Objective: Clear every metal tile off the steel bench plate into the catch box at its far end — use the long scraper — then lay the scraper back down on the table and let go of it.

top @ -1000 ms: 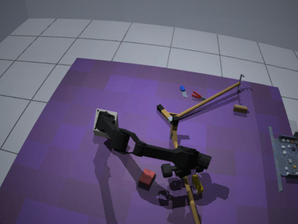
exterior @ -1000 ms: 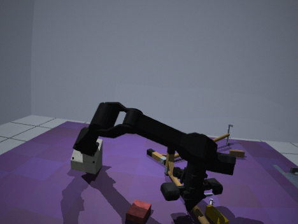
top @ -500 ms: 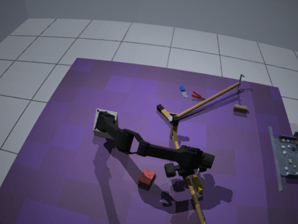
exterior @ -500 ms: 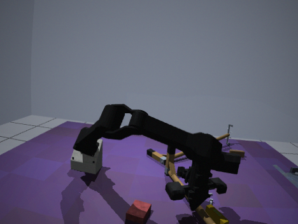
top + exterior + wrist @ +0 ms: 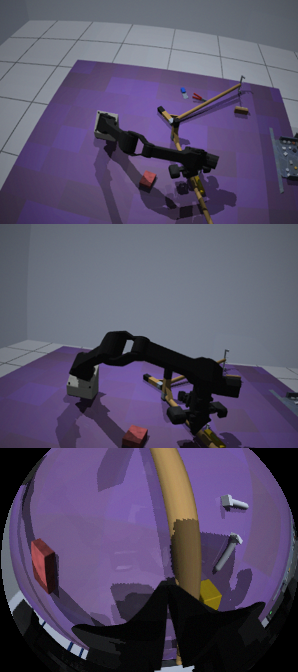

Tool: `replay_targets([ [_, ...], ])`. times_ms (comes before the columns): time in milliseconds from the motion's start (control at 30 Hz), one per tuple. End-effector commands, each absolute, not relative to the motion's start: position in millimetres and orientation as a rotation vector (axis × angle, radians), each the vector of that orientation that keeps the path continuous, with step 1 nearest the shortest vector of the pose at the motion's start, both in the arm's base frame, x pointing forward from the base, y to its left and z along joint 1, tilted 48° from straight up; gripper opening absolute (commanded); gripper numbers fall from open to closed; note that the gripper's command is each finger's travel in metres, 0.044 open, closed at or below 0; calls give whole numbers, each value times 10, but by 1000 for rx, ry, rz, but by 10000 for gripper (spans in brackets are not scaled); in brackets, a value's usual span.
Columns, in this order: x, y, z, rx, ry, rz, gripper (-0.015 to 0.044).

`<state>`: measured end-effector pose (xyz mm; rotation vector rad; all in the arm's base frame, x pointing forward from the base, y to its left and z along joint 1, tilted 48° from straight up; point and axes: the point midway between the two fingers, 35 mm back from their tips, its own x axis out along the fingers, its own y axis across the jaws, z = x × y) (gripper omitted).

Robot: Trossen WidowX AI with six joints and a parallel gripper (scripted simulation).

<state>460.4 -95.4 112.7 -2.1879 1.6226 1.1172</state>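
The black parallel-jaw tool [image 5: 198, 424] is closed beside the long tan wooden scraper handle [image 5: 195, 188], low over the purple tabletop [image 5: 63, 159]. A red cube [image 5: 148, 179] lies to its side; the grey steel bench plate [image 5: 280, 149] with small metal tiles [image 5: 285, 153] lies well apart

Claw [image 5: 197, 427] down, closed beside handle
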Motion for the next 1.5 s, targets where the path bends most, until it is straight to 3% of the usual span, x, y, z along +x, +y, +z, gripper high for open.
replay_targets([
  [0,4655,-955,1111,-2183,1629,1104,0],
  [1467,4965,-752,989,-2191,1618,1108,0],
])
